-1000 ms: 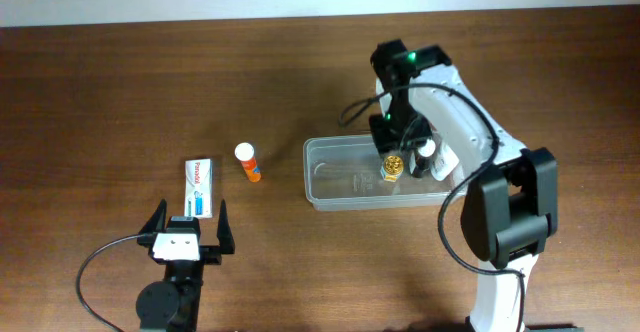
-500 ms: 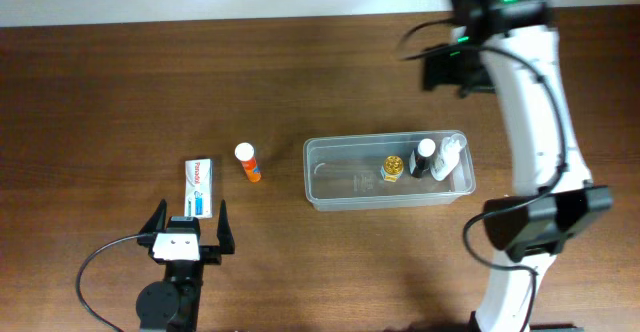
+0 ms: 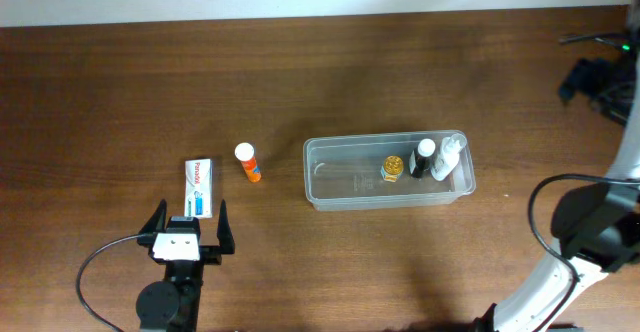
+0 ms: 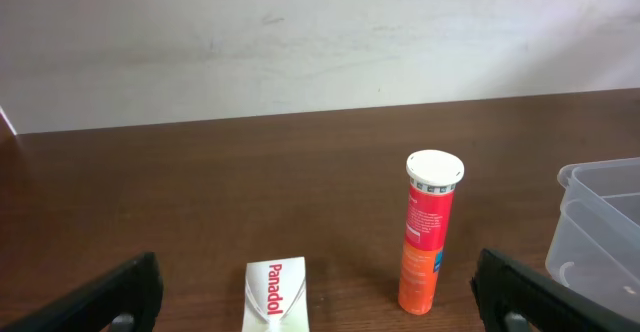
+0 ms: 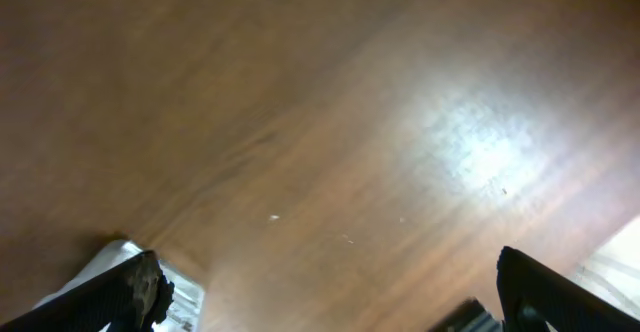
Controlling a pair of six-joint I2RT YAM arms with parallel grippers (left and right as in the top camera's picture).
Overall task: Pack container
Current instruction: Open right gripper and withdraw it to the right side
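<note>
The clear container (image 3: 340, 177) lies right of the table's middle. Standing in its right half are a gold-capped bottle (image 3: 392, 166), a black bottle (image 3: 424, 159) and a white bottle (image 3: 447, 158). An orange tube with a white cap (image 3: 247, 162) (image 4: 428, 234) and a white Panadol box (image 3: 201, 186) (image 4: 275, 292) sit to the container's left. My left gripper (image 3: 189, 215) (image 4: 320, 287) is open just in front of the box, touching nothing. My right gripper (image 3: 598, 80) (image 5: 330, 297) is open and empty at the far right edge, high over bare wood.
The container's far left corner (image 4: 600, 232) shows at the right of the left wrist view. A cable loops from the left gripper. The right arm's base and links (image 3: 585, 232) stand at the front right.
My right gripper opened over the container's right half, lifted out and swung to the far right edge. The bottles stay in the container. The left arm has not moved.
</note>
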